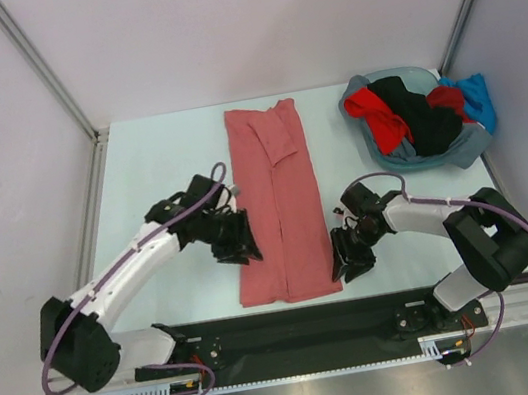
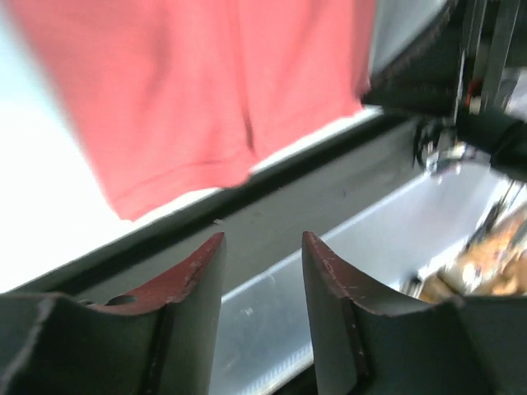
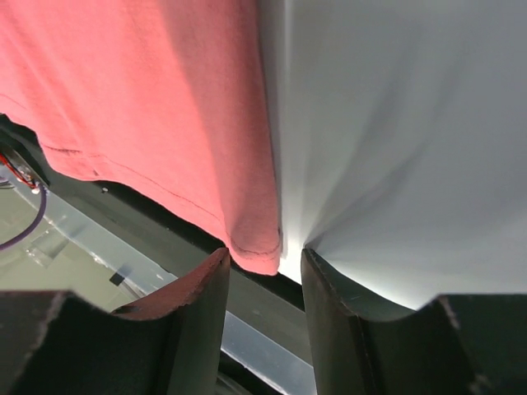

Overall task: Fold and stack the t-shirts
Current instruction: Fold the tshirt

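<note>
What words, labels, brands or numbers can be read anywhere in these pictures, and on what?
None can be read.
The salmon-red t-shirt is plain.
The t-shirts heaped in the basin show no print.
The left arm and right arm carry no legible label.

No legible text, labels, brands, numbers or signs anywhere in view.
</note>
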`<control>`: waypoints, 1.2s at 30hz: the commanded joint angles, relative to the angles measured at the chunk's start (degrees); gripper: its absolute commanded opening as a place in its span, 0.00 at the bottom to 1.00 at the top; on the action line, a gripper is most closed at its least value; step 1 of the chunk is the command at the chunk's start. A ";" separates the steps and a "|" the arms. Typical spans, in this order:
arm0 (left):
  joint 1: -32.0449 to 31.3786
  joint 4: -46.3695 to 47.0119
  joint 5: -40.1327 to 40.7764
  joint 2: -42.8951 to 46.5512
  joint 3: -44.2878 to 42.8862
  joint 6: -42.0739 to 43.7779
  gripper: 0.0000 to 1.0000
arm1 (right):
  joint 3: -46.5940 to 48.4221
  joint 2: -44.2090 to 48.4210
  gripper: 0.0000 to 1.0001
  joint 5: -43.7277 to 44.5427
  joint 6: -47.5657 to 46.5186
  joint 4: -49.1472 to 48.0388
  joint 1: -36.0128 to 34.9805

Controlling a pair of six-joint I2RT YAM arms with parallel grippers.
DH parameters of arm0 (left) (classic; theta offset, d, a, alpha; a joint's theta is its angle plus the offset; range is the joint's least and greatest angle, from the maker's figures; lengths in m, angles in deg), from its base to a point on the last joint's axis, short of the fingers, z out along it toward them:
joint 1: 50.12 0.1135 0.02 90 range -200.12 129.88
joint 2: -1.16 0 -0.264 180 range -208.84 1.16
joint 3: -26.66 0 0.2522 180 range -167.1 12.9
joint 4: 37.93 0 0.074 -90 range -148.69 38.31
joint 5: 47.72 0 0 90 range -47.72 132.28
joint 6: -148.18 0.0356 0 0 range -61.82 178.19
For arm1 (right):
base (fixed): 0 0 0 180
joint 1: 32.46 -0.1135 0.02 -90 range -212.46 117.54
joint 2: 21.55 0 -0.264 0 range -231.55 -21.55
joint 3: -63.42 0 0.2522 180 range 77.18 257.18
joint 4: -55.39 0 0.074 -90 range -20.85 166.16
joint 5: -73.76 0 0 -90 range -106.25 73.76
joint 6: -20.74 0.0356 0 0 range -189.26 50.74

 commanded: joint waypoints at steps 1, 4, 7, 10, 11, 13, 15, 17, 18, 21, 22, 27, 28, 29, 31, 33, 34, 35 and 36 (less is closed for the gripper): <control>5.38 -4.94 1.71 1.39 6.85 4.94 0.46 | -0.78 0.97 0.45 -1.50 1.83 -3.41 -0.61; 8.73 -2.05 2.84 0.42 12.30 6.26 0.44 | -0.95 0.79 0.45 -1.50 1.83 -3.76 -0.61; 10.22 0.59 3.73 -0.90 16.27 6.26 0.44 | -1.13 0.70 0.44 -0.97 1.92 -3.76 -0.61; 10.58 2.43 4.70 -1.78 18.65 5.56 0.45 | -1.48 0.70 0.44 -0.97 1.92 -3.94 -0.79; 10.67 3.32 4.61 -1.78 19.27 5.04 0.46 | -1.65 0.79 0.43 -0.88 1.92 -3.93 -0.70; 10.67 4.38 4.61 -2.13 19.19 4.68 0.46 | -2.00 0.53 0.43 -0.88 1.92 -4.11 -0.70; 10.67 5.52 5.66 -2.74 18.31 3.89 0.45 | -2.27 0.09 0.43 -0.79 1.83 -4.37 -0.79; 10.67 6.75 5.93 -3.36 18.04 2.84 0.43 | -2.36 0.00 0.42 -0.53 1.83 -4.46 -0.79; 10.67 7.45 5.49 -4.06 18.04 2.40 0.42 | -2.36 0.08 0.42 -0.62 1.74 -4.55 -0.79; 10.58 11.48 3.12 -4.77 20.49 -0.06 0.39 | -2.36 0.09 0.42 -0.44 1.83 -4.64 -0.87; 10.58 12.19 2.77 -4.85 21.29 -0.67 0.39 | -2.45 0.17 0.42 -0.27 1.74 -4.64 -0.96; 10.49 15.88 0.75 -4.85 24.98 -2.26 0.41 | -2.62 -0.26 0.41 -0.53 1.92 -5.08 -0.87; 10.40 16.33 0.66 -4.94 25.33 -2.61 0.41 | -2.71 -0.27 0.41 -0.62 1.92 -5.25 -0.96; 10.32 16.51 0.57 -5.03 25.51 -2.70 0.41 | -2.80 -0.18 0.41 -0.79 1.83 -5.25 -0.96; 10.14 16.86 1.01 -5.29 25.69 -2.79 0.41 | -3.06 -0.09 0.41 -0.71 1.48 -5.08 -0.96; 9.88 16.95 0.83 -5.73 25.86 -3.05 0.40 | -3.15 -0.27 0.40 -1.05 1.48 -5.08 -0.96; 9.53 17.03 0.75 -5.82 25.95 -3.23 0.39 | -3.24 -0.44 0.40 -1.23 1.39 -5.08 -0.96; 9.35 17.04 0.92 -5.91 26.13 -3.40 0.38 | -3.32 -0.44 0.40 -1.32 1.22 -5.16 -0.96; 9.17 17.04 0.92 -5.91 26.48 -3.58 0.36 | -3.41 -0.44 0.40 -1.41 1.30 -5.17 -0.96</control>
